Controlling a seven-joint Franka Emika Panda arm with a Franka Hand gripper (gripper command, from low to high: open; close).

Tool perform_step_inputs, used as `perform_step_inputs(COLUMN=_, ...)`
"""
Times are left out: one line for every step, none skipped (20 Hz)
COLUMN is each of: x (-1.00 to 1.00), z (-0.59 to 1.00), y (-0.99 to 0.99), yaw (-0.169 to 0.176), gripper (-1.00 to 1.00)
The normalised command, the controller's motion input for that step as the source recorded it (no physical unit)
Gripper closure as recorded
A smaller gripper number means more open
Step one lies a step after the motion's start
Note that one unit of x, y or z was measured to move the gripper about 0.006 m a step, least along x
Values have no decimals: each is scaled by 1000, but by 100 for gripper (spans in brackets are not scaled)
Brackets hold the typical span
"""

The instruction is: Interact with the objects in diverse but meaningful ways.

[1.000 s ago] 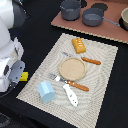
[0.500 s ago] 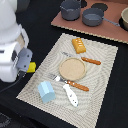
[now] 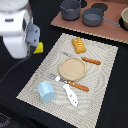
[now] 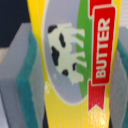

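Butter fills the wrist view: the yellow printed rectangular block (image 4: 75,60) (a cow picture and a red "BUTTER" banner on its face) sits clamped between the teal-edged grey pads (image 4: 22,75) of the gripper (image 3: 35,46), which holds it off the placemat (image 3: 105,75) at the exterior view's left. On the woven mat lie the pale blue house-shaped carton (image 3: 47,91) and, just beside it, the white elongated paddle-like piece (image 3: 70,95). Past them a tan round plate (image 3: 72,67) sits mid-mat, flanked by orange-handled cutlery (image 3: 91,61). The orange bread-like block (image 3: 78,45) rests near the mat's far edge. Farthest back, two grey pots (image 3: 82,12) stand on a brown board (image 3: 112,27).
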Motion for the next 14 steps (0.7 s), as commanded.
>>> perform_step_inputs(x=86, z=283, y=883, yaw=57, gripper=100)
perform_step_inputs(x=163, z=277, y=909, yaw=50, gripper=100)
perform_step_inputs(x=306, z=260, y=954, yaw=43, gripper=100)
perform_step_inputs(x=360, z=246, y=960, yaw=43, gripper=100)
perform_step_inputs(x=391, z=211, y=960, yaw=42, gripper=100)
perform_step_inputs(x=406, z=169, y=949, yaw=35, gripper=100)
perform_step_inputs(x=486, z=146, y=909, yaw=11, gripper=100)
perform_step_inputs(x=506, z=83, y=869, yaw=6, gripper=100)
perform_step_inputs(x=497, z=49, y=829, yaw=6, gripper=100)
perform_step_inputs(x=489, z=26, y=786, yaw=7, gripper=100)
perform_step_inputs(x=503, z=0, y=780, yaw=7, gripper=100)
perform_step_inputs(x=469, z=0, y=731, yaw=6, gripper=100)
perform_step_inputs(x=437, z=0, y=700, yaw=9, gripper=100)
perform_step_inputs(x=366, z=-17, y=631, yaw=15, gripper=100)
